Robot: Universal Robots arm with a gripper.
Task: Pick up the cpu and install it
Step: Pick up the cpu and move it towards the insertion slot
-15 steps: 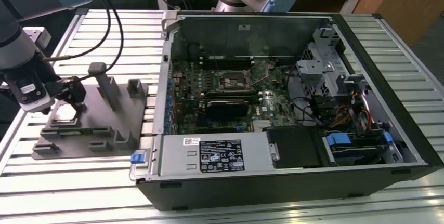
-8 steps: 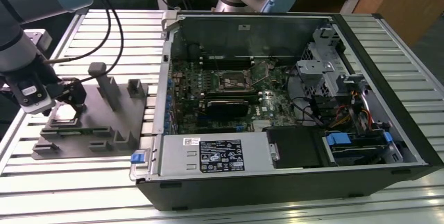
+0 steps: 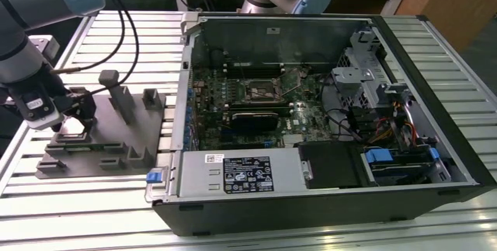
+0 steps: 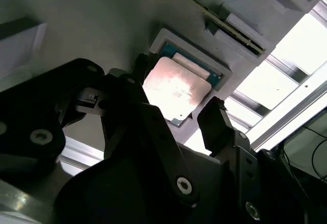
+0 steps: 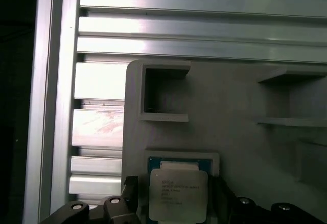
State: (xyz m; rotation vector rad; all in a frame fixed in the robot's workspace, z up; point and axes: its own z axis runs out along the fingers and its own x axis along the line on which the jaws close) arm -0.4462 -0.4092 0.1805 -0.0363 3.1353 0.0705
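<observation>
My gripper (image 4: pixel 178 90), released, straddles the cpu (image 5: pixel 178 196) seated in the fixture (image 5: pixel 235 106); I judge it light, stiff and fragile, so grip opposite edges, gently.

— What's sitting between the tips of the gripper (image 4: pixel 177 87)?
— It's the cpu (image 5: pixel 178 196): bare metal lid, satin, throwing glare, with a green board rim.
— And beneath?
— Grey fixture (image 5: pixel 230 96), matt plastic, slightly grainy. The gripper itself reads matt black. Past it, the table (image 5: pixel 204 29) is ribbed bare metal, brushed and shiny.
</observation>
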